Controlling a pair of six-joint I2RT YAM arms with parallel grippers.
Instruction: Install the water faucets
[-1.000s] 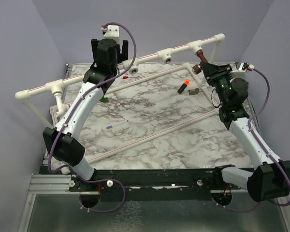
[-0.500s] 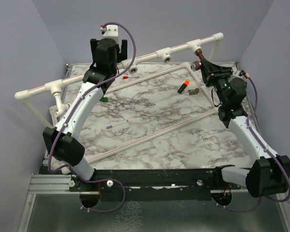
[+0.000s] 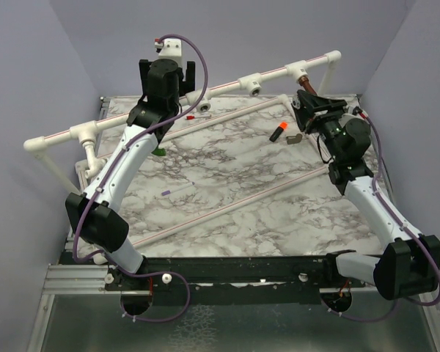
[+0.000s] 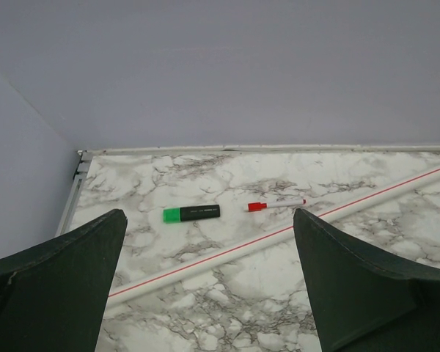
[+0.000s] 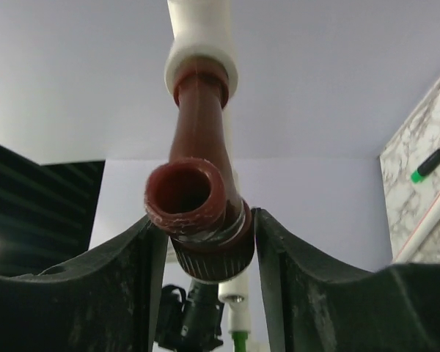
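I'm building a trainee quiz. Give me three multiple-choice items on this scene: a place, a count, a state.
1. Where is the reddish-brown faucet? A in a bin; B in the white pipe fitting; C in a drawer.
2. How many pens does the left wrist view show? A one; B two; C four.
3. The left gripper is: A open, empty; B shut on the faucet; C shut on nothing.
Answers: B, its end sits in the fitting, the right gripper flanking it; B, a green highlighter and a red-capped pen; A, fingers wide apart, nothing between.

plain lilac walls (image 3: 227, 37), marble-patterned table (image 3: 227, 213)
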